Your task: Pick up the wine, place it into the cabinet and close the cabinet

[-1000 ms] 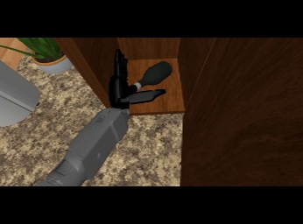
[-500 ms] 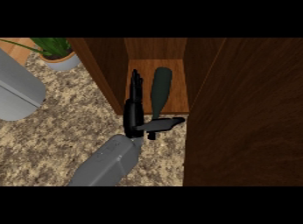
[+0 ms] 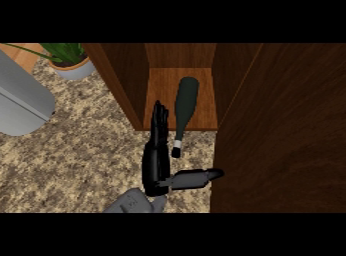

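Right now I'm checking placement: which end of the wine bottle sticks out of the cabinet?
The narrow neck end, with its pale band, overhangs the cabinet floor; the wide base sits inside.

Single head view, looking steeply down at the speckled rug. The open cabinet [image 3: 180,100] lies toward the upper centre, its door [image 3: 294,130] filling the right side. One forearm [image 3: 135,202] enters from the lower edge. The vantage is close; a potted plant [image 3: 69,60] marks the upper left.
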